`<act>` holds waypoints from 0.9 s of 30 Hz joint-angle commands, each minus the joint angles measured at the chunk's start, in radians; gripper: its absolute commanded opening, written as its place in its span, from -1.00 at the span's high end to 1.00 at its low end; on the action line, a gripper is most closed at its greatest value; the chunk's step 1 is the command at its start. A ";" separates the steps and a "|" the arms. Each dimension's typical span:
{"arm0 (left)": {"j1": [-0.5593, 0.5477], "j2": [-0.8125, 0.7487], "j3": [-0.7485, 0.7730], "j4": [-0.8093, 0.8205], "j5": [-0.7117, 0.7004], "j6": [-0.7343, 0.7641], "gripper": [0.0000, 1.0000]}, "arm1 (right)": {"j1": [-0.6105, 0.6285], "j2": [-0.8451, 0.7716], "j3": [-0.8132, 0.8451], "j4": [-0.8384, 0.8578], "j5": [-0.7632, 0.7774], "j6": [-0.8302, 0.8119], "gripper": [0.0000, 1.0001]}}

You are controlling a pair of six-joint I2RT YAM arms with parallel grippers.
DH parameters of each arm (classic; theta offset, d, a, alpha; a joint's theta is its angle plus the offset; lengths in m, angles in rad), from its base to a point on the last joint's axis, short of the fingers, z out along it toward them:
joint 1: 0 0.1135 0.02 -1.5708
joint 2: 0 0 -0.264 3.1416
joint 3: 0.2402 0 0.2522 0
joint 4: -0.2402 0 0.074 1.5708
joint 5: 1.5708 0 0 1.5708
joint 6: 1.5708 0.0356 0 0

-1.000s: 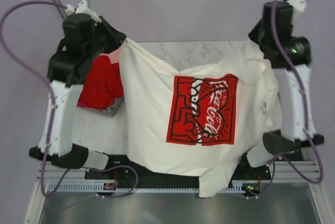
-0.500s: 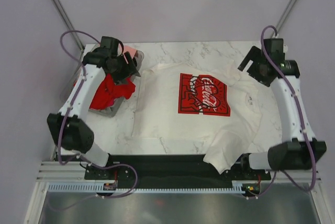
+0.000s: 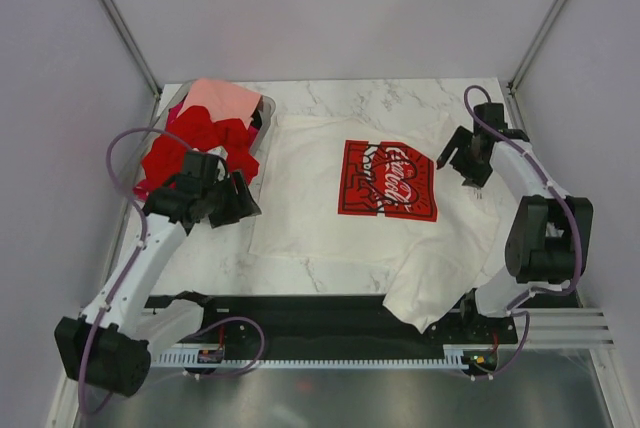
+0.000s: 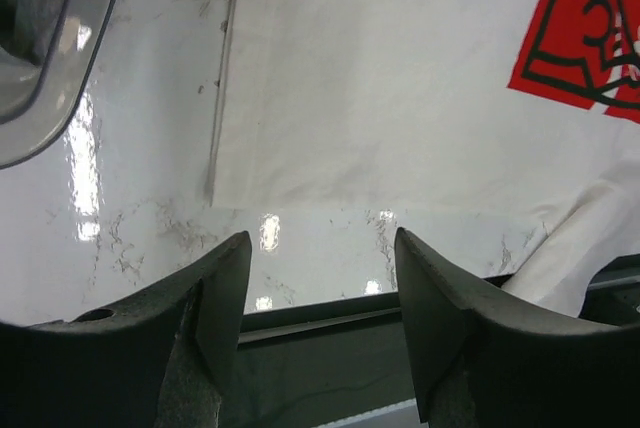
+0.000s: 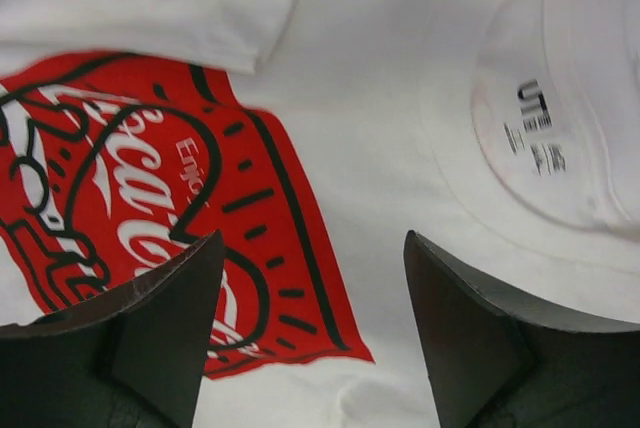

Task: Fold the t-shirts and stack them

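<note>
The cream-white t-shirt (image 3: 310, 188) lies spread face up on the marble table, its red Coca-Cola print (image 3: 388, 180) in the middle. One lower corner hangs over the front edge (image 3: 430, 298). My left gripper (image 3: 240, 203) hovers open by the shirt's left edge, holding nothing; in the left wrist view its jaws (image 4: 322, 238) frame bare table beside the cloth (image 4: 400, 78). My right gripper (image 3: 466, 160) hangs open over the shirt's right part, between the print (image 5: 150, 208) and the neck label (image 5: 535, 118). Red t-shirts (image 3: 190, 143) and a salmon-pink one (image 3: 220, 100) fill the bin.
A clear plastic bin (image 3: 266, 118) stands at the back left, its rim (image 4: 60, 78) close to my left gripper. Bare marble (image 3: 380, 98) shows behind the shirt. A black rail (image 3: 300, 310) runs along the table's front edge.
A second ago both grippers held the cream shirt up in the air. They have let go of it, it now lies flat on the table, and both arms have come down low.
</note>
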 commanded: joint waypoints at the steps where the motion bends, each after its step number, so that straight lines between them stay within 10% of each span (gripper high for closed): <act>1: -0.001 -0.150 -0.030 0.097 -0.017 0.119 -0.32 | -0.016 0.123 0.136 0.140 -0.021 0.016 -0.59; 7: -0.006 -0.304 -0.103 0.155 -0.081 0.127 -0.33 | -0.016 0.378 0.296 0.170 -0.034 0.023 -0.15; 23: -0.016 -0.313 -0.120 0.178 -0.041 0.137 -0.32 | -0.012 0.537 0.398 0.194 -0.002 -0.009 -0.09; 27: -0.016 -0.311 -0.121 0.180 -0.043 0.137 -0.31 | -0.012 0.535 0.375 0.199 -0.007 -0.016 0.24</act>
